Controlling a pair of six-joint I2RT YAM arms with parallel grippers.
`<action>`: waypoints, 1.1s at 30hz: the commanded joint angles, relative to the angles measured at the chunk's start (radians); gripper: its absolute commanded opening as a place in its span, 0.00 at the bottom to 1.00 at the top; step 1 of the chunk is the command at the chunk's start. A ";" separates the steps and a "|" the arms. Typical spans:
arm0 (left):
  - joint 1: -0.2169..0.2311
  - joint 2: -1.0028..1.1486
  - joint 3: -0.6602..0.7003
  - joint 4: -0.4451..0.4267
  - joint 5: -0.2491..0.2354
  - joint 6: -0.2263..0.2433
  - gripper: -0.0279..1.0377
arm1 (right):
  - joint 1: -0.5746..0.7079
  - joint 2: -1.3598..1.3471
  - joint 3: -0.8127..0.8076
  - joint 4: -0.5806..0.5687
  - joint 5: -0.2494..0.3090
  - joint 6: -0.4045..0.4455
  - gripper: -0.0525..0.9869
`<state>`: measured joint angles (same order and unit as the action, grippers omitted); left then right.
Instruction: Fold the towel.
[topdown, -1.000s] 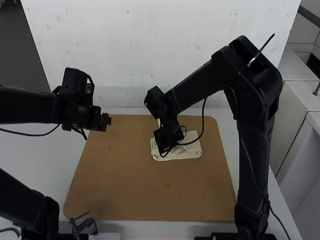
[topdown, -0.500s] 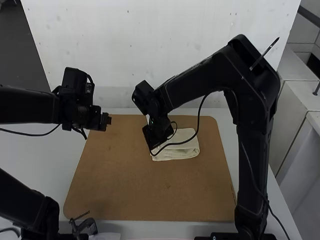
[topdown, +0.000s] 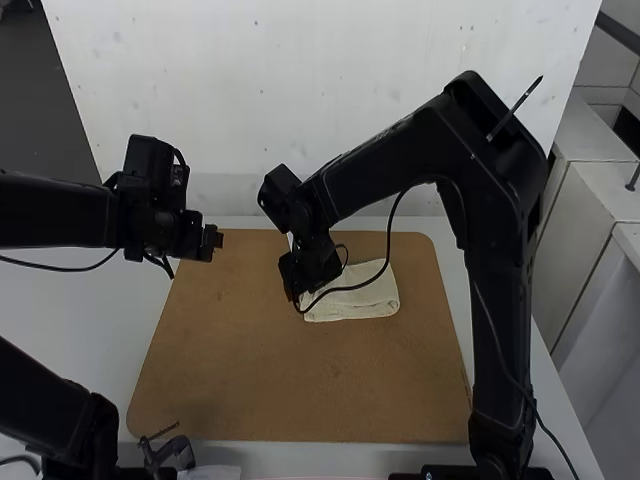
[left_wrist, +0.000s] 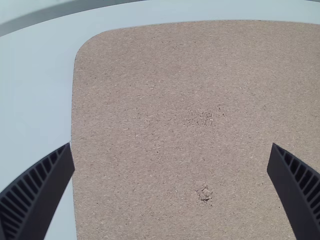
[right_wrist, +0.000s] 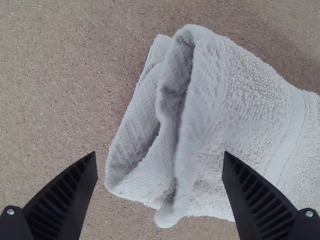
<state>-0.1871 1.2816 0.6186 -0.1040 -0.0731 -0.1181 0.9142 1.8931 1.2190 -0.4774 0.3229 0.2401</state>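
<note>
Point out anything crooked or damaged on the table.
The towel looks untidy: at one end its layers gape unevenly and a small curled tip pokes out. The brown board also has small rough pits, where its surface looks chipped.

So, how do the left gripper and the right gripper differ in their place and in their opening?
The left gripper is near a corner of the brown board, while the right gripper is above the towel.
The left gripper's jaws stand wide apart; the right gripper's jaws are less far apart.
Both are open, and neither grips the towel.
</note>
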 joint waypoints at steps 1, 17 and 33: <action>0.008 -0.019 -0.005 0.010 0.021 0.012 0.96 | -0.012 -0.092 0.037 0.003 0.008 0.007 0.71; 0.081 -0.091 -0.011 0.007 0.062 0.046 0.96 | -0.288 -0.387 -0.165 0.085 -0.019 -0.038 0.98; 0.078 -0.268 -0.109 -0.019 0.072 0.072 0.96 | -0.692 -0.769 -0.566 0.332 -0.183 -0.176 0.98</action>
<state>-0.1131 1.0683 0.5182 -0.1299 -0.0143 -0.0731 0.2695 1.2072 0.6800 -0.1577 0.2085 0.0952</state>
